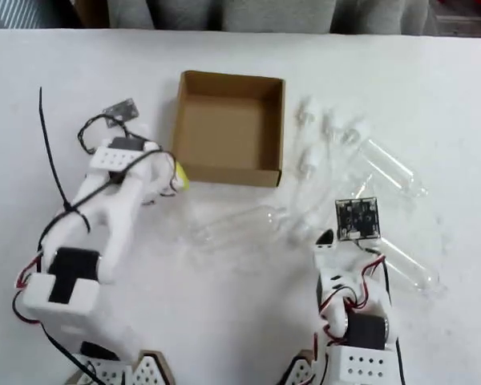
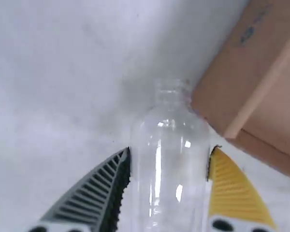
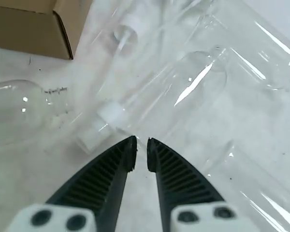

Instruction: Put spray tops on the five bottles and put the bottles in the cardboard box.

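- Right now the left tool [image 2: 170,153] is pinching a bottle [image 2: 168,123] by its body, with the grey finger on one side and the yellow on the other. The open threaded neck points away from the tips and carries no top.
- The cardboard box [image 2: 253,82] stands just beside the yellow finger, its corner close to the bottle's shoulder. We cannot tell whether the two touch.
- The right tool [image 3: 141,147] has its fingers all but pressed together, with a thin slit between them and nothing in it.
- Just ahead of its tips a spray top [image 3: 108,116] lies on the surface [image 3: 29,186], white collar nearest the tool. The other bottles [image 3: 246,58] lie on both sides of it.
- We judge the step in hand to be capping the held bottle. The right tool must first spread wide enough for the collar, then close on the collar itself, since a thinner part would likely slip.
- We would grip the bottle firmly without crushing it. Thin clear plastic probably gives, and a squeezed neck makes threading harder.
- We would draw the neck away from the box wall, then line top and neck up on one axis before twisting.
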Controlling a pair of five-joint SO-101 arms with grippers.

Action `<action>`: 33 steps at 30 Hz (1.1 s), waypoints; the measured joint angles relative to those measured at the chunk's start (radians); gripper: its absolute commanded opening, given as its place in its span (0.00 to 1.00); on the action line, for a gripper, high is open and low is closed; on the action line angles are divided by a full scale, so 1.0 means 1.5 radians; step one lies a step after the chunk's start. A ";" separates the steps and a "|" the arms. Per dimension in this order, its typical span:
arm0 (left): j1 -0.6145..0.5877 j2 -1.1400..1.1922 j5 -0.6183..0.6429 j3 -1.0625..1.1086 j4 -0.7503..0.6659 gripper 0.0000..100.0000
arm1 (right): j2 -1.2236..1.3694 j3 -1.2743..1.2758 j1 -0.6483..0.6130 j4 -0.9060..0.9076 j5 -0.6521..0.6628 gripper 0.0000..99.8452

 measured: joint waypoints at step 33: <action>-0.114 0.005 -0.442 -0.170 0.332 0.34 | 0.000 0.007 0.000 -0.002 0.002 0.03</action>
